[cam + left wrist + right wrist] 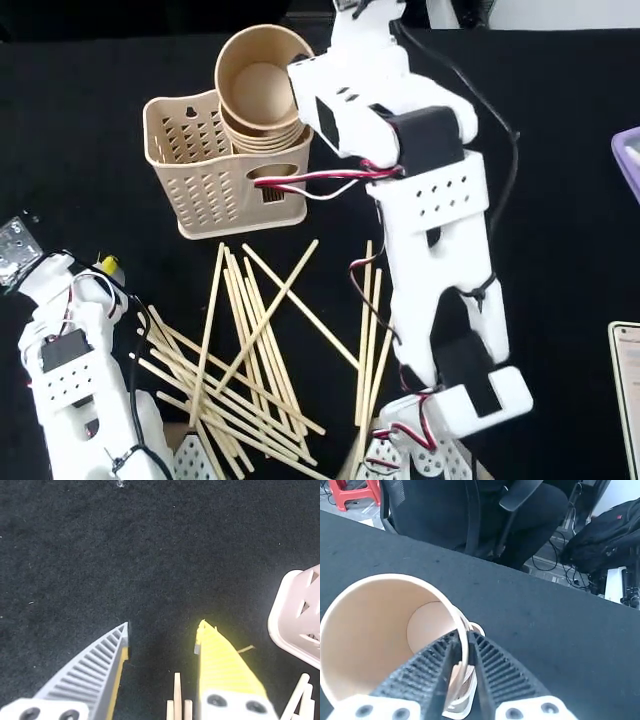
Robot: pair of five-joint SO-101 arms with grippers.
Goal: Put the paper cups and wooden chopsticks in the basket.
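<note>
Gaping tan paper cup [370, 625], thin rolled rim, pale flat bottom.

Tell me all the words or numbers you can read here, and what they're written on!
No text here can be read.
White sheet at the table's edge: maybe fine print, too small to read.
Black bag on the floor behind the table: a small red mark, too blurred to read.
Top paper cup, basket, wooden chopsticks: no print seen.
</note>
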